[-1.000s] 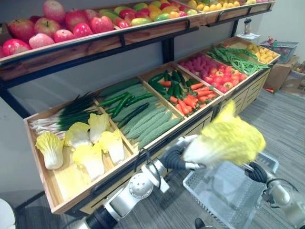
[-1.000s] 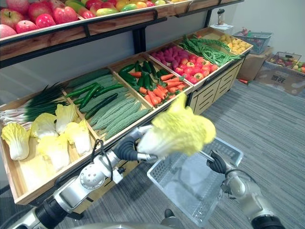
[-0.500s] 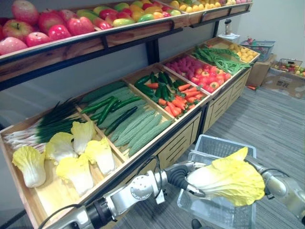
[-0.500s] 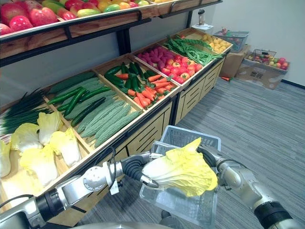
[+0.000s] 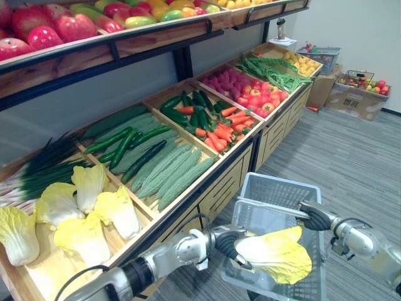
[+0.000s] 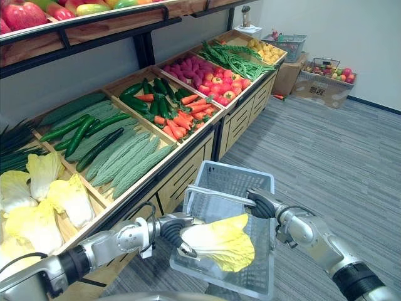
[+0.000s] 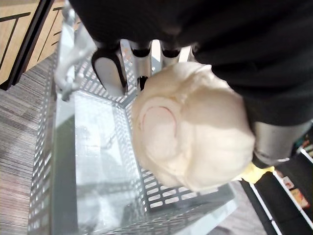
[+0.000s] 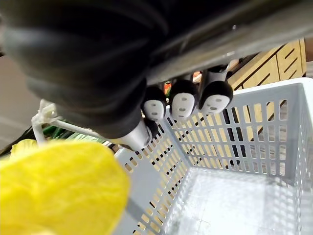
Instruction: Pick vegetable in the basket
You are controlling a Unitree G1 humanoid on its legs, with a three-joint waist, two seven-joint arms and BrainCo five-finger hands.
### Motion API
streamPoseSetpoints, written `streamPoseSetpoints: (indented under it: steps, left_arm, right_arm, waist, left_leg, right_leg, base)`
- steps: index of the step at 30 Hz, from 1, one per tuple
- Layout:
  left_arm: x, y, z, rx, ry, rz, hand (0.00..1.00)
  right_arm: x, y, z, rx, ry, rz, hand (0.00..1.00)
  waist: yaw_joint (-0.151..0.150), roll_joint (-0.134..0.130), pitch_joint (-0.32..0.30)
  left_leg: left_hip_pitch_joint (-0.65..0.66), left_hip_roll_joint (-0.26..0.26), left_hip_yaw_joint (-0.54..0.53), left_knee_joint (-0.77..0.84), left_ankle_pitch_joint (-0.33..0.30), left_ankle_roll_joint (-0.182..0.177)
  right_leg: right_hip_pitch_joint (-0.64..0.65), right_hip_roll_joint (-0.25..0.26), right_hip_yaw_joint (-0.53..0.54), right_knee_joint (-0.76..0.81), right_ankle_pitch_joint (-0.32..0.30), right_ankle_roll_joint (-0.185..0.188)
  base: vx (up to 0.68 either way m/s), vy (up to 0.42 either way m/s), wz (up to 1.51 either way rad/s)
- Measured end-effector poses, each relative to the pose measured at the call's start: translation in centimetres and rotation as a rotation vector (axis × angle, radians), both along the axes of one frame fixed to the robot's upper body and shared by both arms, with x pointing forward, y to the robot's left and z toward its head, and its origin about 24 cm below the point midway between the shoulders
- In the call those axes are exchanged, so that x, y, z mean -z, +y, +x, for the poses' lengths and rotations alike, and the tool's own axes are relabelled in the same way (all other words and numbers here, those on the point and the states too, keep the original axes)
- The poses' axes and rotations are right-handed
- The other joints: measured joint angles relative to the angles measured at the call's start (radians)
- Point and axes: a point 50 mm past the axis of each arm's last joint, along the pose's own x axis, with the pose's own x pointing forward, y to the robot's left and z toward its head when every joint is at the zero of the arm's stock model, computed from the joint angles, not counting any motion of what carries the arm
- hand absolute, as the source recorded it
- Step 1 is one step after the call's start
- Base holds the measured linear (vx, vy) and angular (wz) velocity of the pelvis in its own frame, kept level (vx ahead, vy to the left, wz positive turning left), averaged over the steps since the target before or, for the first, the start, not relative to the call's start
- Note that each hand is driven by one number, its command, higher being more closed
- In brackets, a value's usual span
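Cabbage (image 6: 219, 241) now sits lower than a second ago. Then it rode high, above the basket (image 6: 235, 179) and well above the handle (image 6: 216, 191); now it is down at the basket's near rim, leafy end over the opening. The head camera has swung too, so part of the apparent shift is the view. Left hand (image 5: 227, 241) stays curled round the white stem end, the grip unchanged. Right hand (image 5: 315, 216) stays wrapped on the handle, holding the basket up beside the shelf's (image 5: 207, 182) front edge. Cabbage looks clear of the basket floor, though contact is hard to judge. Judgement: the carry is done and lowering is under way, with release still to come.
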Motion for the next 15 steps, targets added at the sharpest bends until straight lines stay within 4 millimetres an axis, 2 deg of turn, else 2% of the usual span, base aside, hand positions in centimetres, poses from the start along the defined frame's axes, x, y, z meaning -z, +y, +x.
streamPoseSetpoints:
  steps: [4, 8, 15]
  left_arm:
    - [0.4, -0.8, 0.5, 0.010, -0.033, 0.029, 1.00]
    - [0.4, -1.7, 1.0, 0.024, -0.082, 0.044, 1.00]
    - [1.0, -1.6, 2.0, 0.032, -0.128, 0.127, 1.00]
  right_arm:
    - [-0.4, 0.7, 0.1, -0.029, 0.003, 0.037, 1.00]
    - [-0.9, 1.0, 0.4, -0.037, 0.011, 0.076, 1.00]
    - [-1.9, 1.7, 1.2, -0.067, 0.005, 0.124, 1.00]
  waist:
    - [-0.001, 0.001, 0.006]
    - [-0.015, 0.002, 0.024]
    - [-0.023, 0.005, 0.041]
  left_leg:
    - [0.013, 0.000, 0.022, 0.000, -0.003, -0.005]
    - [0.020, -0.004, 0.033, 0.000, -0.009, -0.009]
    - [0.033, -0.004, 0.074, 0.000, -0.012, -0.014]
  right_leg:
    - [-0.001, 0.010, 0.013, 0.007, -0.005, 0.000]
    - [-0.019, 0.018, 0.024, 0.050, -0.031, 0.002]
    - [-0.034, 0.040, 0.058, 0.063, -0.033, 0.002]
  base:
    - [0.01, -0.032, -0.14]
    - [0.00, -0.036, -0.06]
    - [0.01, -0.041, -0.17]
